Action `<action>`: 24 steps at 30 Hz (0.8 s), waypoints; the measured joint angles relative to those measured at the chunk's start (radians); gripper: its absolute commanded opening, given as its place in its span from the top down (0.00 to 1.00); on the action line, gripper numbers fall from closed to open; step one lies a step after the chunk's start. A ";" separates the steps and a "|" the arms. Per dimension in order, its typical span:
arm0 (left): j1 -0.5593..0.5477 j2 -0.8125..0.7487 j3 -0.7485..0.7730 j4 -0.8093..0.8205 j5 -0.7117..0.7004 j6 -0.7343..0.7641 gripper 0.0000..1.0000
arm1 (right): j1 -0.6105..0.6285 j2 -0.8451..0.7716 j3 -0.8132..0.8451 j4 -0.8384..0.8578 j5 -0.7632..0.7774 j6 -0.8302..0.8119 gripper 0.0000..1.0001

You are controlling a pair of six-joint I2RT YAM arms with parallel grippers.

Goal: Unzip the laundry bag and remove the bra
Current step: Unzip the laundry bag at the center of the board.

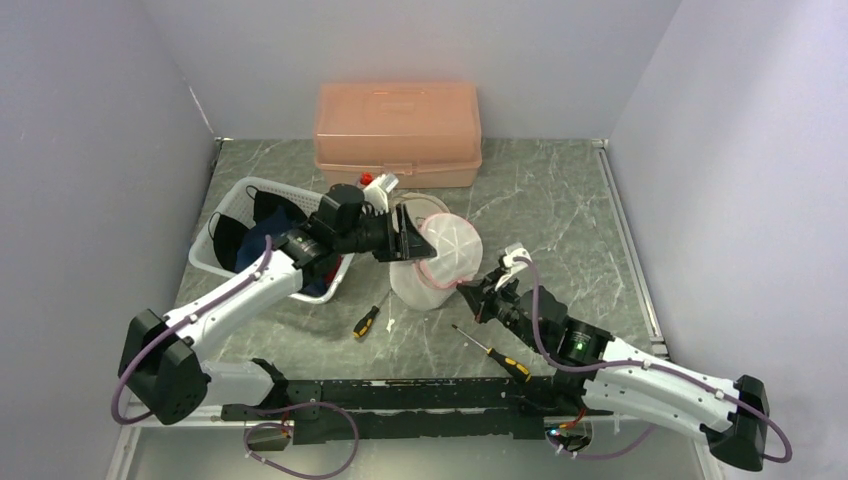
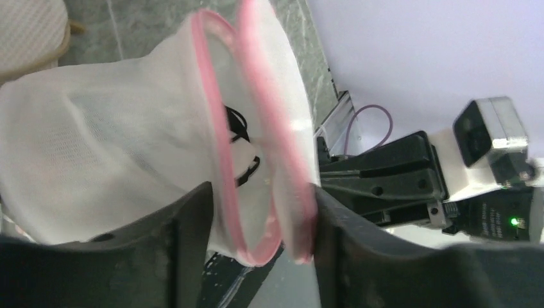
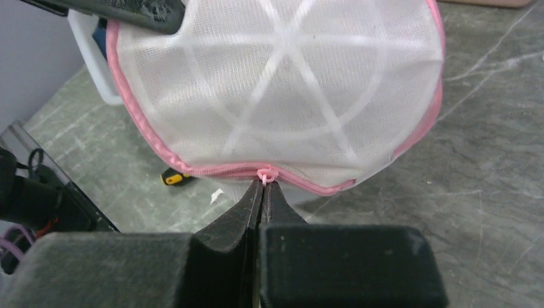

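The laundry bag [image 1: 440, 262] is a white mesh pouch with a pink zipper rim, held up off the table between the two arms. My left gripper [image 1: 410, 240] is open around its upper edge. In the left wrist view the pink rim [image 2: 221, 147] and a loose flap hang between the spread fingers [image 2: 186, 237]. Black straps of the bra [image 2: 240, 138] show inside the bag. My right gripper [image 3: 262, 186] is shut on the pink zipper pull [image 3: 265, 174] at the bag's [image 3: 282, 83] lower edge. The zipper is only partly closed.
A white basket [image 1: 245, 185] of dark clothes sits left of the bag, under my left arm. A pink lidded box [image 1: 398, 130] stands at the back. Two screwdrivers [image 1: 366, 321] [image 1: 495, 352] lie on the marble table near the front.
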 measured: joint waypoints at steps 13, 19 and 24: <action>0.024 -0.050 -0.245 -0.055 -0.064 -0.045 0.07 | 0.007 0.162 -0.052 -0.020 -0.015 0.063 1.00; 0.024 -0.264 -0.150 -0.278 -0.232 -0.092 0.06 | 0.007 0.199 -0.015 -0.035 -0.014 0.103 1.00; 0.024 -0.379 -0.091 -0.413 -0.351 -0.151 0.06 | 0.007 0.236 0.066 -0.048 -0.014 0.135 1.00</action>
